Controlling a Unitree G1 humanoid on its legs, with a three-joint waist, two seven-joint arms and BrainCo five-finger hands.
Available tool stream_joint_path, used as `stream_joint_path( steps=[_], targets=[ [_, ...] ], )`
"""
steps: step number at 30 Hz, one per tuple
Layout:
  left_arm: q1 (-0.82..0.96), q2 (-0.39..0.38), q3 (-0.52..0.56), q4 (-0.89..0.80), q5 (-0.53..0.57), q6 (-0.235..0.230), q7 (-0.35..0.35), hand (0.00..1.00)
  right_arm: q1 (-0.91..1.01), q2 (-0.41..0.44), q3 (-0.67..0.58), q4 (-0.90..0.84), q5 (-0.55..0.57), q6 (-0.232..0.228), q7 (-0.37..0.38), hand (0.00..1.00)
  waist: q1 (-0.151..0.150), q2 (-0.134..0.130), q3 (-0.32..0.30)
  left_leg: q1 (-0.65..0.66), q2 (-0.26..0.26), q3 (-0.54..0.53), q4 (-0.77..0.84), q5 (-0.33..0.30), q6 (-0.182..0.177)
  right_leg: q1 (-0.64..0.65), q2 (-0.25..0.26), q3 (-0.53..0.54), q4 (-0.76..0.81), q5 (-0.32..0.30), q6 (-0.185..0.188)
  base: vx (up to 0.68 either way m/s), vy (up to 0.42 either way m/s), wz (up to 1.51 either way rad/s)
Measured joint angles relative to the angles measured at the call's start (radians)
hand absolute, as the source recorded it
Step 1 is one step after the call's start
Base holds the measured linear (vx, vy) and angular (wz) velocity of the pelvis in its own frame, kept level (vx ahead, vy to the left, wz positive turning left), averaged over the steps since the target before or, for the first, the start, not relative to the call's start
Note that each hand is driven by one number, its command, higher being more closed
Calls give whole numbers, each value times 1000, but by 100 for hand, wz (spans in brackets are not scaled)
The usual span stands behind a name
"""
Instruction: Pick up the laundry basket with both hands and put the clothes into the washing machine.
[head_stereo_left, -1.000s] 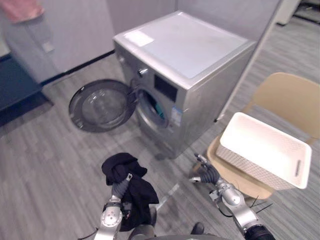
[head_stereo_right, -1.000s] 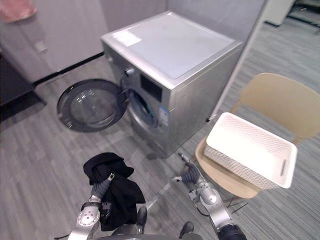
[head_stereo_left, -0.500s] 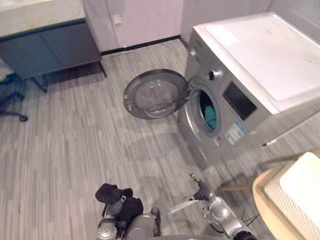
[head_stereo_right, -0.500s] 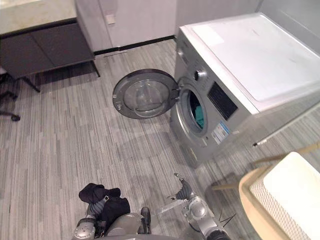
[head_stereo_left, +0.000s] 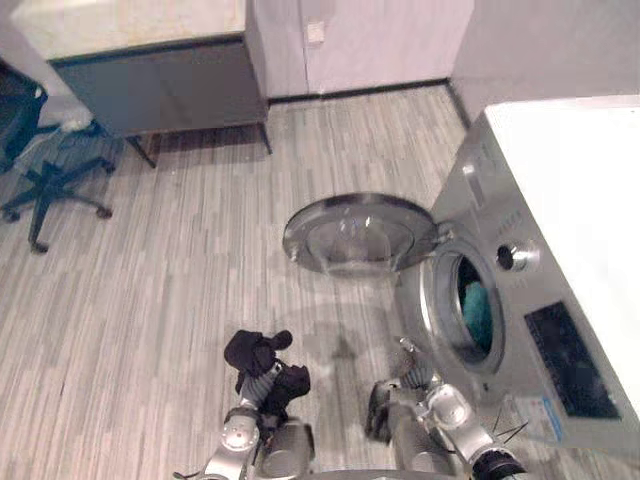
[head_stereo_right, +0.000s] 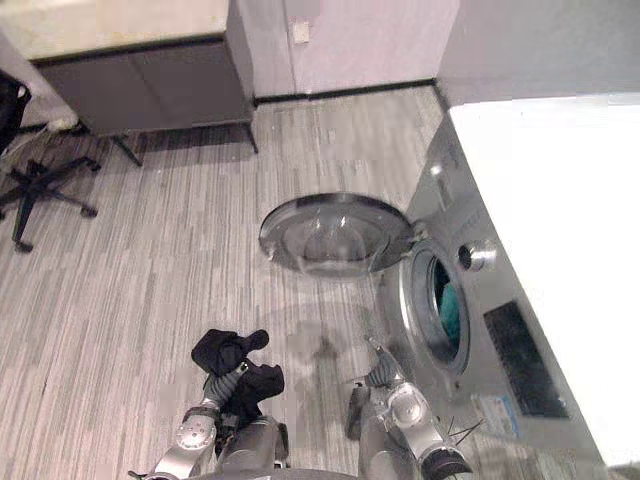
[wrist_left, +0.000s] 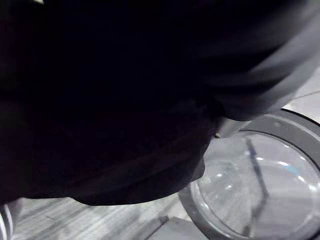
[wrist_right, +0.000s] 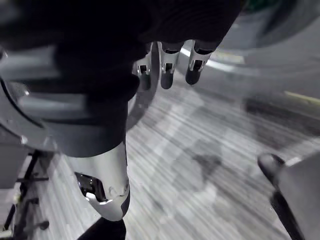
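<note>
Item 1. Black garment (head_stereo_left: 256, 352): bunched over the left hand (head_stereo_right: 227, 379) and held above the floor (head_stereo_left: 150, 280), low and near the robot, well apart from the machine's opening. The left wrist view shows its dark folds (wrist_left: 100, 100) close up, with the glass of the door beyond them. The hand's fingers are closed on the cloth.

Item 2. Right hand (head_stereo_left: 411, 367): raised beside the machine's front, just short of the opening. Its fingers (wrist_right: 167, 70) are extended in a loose row with the thumb apart, and it holds nothing.

Item 3. Washing machine (head_stereo_left: 545, 300): silver front-loader, standing at the right edge of the floor. Its round door (head_stereo_left: 358, 232) is swung fully open, with the glass facing outward.

Item 4. Teal garment (head_stereo_left: 477, 310): lying inside the drum, seen through the opening.

Item 5. Dark cabinet (head_stereo_left: 160, 85): pale top, against the far wall.

Item 6. Office chair (head_stereo_left: 50, 170): at the floor's far left corner, beside the cabinet.
</note>
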Motion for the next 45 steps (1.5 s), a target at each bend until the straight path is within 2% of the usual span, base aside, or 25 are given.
stream_joint_path(
  steps=[4, 5, 6, 7, 8, 9, 10, 12, 15, 17, 18, 19, 21, 22, 25, 26, 28, 29, 31, 33, 35, 39, 41, 43, 45],
  targets=[
    [-39, -26, -18, -44, -1, -15, -18, 100, -6, 0, -61, 0, 12, 1, -26, 0, 0, -17, 4, -58, -55, -51, -298, -8, 1, 73, -1, 58, -54, 6, 10, 348, -9, -49],
    [-53, -27, -43, -46, -1, -17, -19, 100, -13, 10, -78, 0, 20, 1, -31, 0, 1, -20, 6, -38, -120, -187, -549, 5, -20, 77, 0, 118, -47, 6, 21, 247, 123, -93],
    [-55, -28, -49, -46, -1, -17, -20, 100, -14, 11, -79, -1, 21, -1, -33, 0, 1, -19, 6, -23, -134, -238, -620, 26, -42, 77, 1, 137, -45, 1, 36, 287, 186, -114],
    [-55, -31, -56, -45, -1, -17, -20, 100, -15, 11, -77, -1, 21, -2, -34, 0, 1, -12, 4, -13, -143, -283, -688, 62, -71, 76, 11, 171, -40, -8, 52, 247, 218, -145],
    [-48, -42, -75, -44, -1, -18, -20, 100, -11, 1, -76, -1, 21, -3, -34, 0, 2, 26, -2, 0, -110, -325, -735, 214, -72, 76, 59, 243, -29, -35, 95, 283, 317, -159],
    [-68, -40, -82, -30, -1, -15, -22, 100, -12, 18, -81, 2, 21, 0, -36, 0, -2, 9, 6, 2, -113, -296, -701, 174, -40, 69, 53, 291, -16, -53, 115, 203, 292, -150],
    [-77, -32, -87, -25, -1, -12, -23, 100, -8, 26, -84, -7, 20, -1, -39, 0, -3, -11, 4, 2, -118, -260, -702, 173, -40, 49, 40, 323, -3, -51, 121, 120, 276, -96],
    [-93, -17, -94, -28, -2, -14, -22, 100, 7, 40, -77, -8, 20, 0, -46, 0, 1, -38, 2, 16, -124, -165, -701, 147, -2, 19, 30, 409, -3, -50, 150, 21, 221, -122],
    [-86, 4, -91, -28, -2, -14, -22, 100, 9, 49, -65, -8, 18, 0, -49, 0, -5, -43, 2, 43, -124, -10, -695, 108, 36, -11, 16, 549, -42, -13, 201, -80, 275, -153],
    [-77, 13, -75, -29, -2, -14, -22, 100, -5, 52, -50, -4, 8, 1, -49, 0, -8, -47, 1, 43, -96, 94, -696, 91, 57, -46, -16, 429, -50, 22, 170, -125, 146, -147],
    [-72, 22, -72, -34, -2, -11, -21, 100, -4, 54, -41, -4, 0, 2, -49, 0, -6, -54, 2, 48, -84, 147, -696, 86, 66, -71, -58, 264, -17, 24, 153, -100, 54, -149],
    [-71, 31, -73, -36, -2, -7, -21, 100, -1, 57, -35, -1, -1, 8, -49, 0, -4, -58, 2, 63, -70, 208, -698, 80, 74, -76, -127, 44, 39, -6, 107, -89, 35, -138],
    [-70, 37, -71, -48, -2, -3, -21, 100, 1, 60, -34, 7, -1, 16, -49, 0, -3, -59, 2, 86, -47, 279, -695, 66, 74, -61, -186, -160, 115, -56, 70, -70, -14, -135],
    [-69, 38, -62, -58, -2, -2, -22, 100, 6, 58, -33, 10, -1, 16, -48, 0, 0, -60, 3, 103, -31, 316, -675, 45, 56, -36, -201, -240, 119, -82, 81, -54, -41, -126],
    [-62, 37, -49, -70, -2, 0, -25, 100, 30, 54, -33, 10, -1, 18, -48, 0, -27, -53, 1, 141, 6, 342, -669, 32, 30, -6, -153, -210, 84, -80, 93, -5, -84, -64],
    [-52, 30, -41, -75, -1, 0, -42, 100, 50, 53, -31, 9, -1, 18, -48, 0, -28, -49, -9, 149, 46, 363, -639, 29, 8, 1, -110, -189, 48, -83, 84, 80, -135, -69],
    [-47, 27, -39, -86, -1, 0, -47, 100, 60, 37, -25, 10, 0, 18, -49, 0, -24, -49, -9, 87, 116, 325, -467, 36, 0, 9, -52, -139, 5, -64, 64, 98, -195, -95],
    [-43, 23, -35, -86, -1, 0, -49, 100, 60, 33, -26, 10, 0, 18, -50, 0, -23, -47, -9, 73, 123, 301, -429, 39, 2, 10, -43, -121, -1, -58, 56, 66, -125, -93],
    [-34, 14, -32, -86, -1, 2, -52, 100, 57, 27, -36, 9, 2, 18, -52, 0, -23, -46, -7, 47, 82, 178, -419, 23, -2, 7, -39, -70, -1, -41, 50, 73, 9, -79],
    [-35, 13, -32, -86, 1, 2, -55, 100, 59, 16, -52, 11, 2, 18, -52, 0, -22, -46, -7, 54, 5, 33, -524, 22, -2, 6, -42, -8, 1, -32, 60, 89, 86, -83],
    [-36, 13, -34, -86, 4, 1, -56, 100, 60, 15, -57, 11, 2, 17, -53, 0, -24, -37, -7, 71, -23, -17, -638, 55, -33, 1, -41, 21, 14, -32, 73, 60, 133, -58],
    [-89, 31, -67, -85, 40, 1, -55, 100, 70, 17, -61, 17, 2, 15, -51, 0, -28, -43, 0, 34, -81, 17, -628, 49, -22, -83, -111, 54, 100, -52, 128, 54, 184, -12],
    [-124, 42, -75, -89, 42, 2, -54, 100, 45, 16, -62, 16, 12, 15, -51, 0, -29, -45, 37, -9, -97, 23, -557, 38, -6, -134, -142, 66, 175, -71, 137, -28, 134, -2],
    [-191, 64, -73, -118, 60, 4, -40, 100, -32, 5, -79, -8, 43, 15, -55, 0, -40, -40, 118, -103, -91, 38, -407, -12, 21, -229, -163, 87, 302, -92, 141, -156, 105, -20],
    [-250, 75, -71, -130, 59, 5, -29, 100, -67, -5, -88, -49, 75, 15, -59, 0, -49, -44, 158, -174, -86, 50, -309, -56, 38, -310, -175, 114, 393, -120, 146, -211, 94, -24]
  ],
)
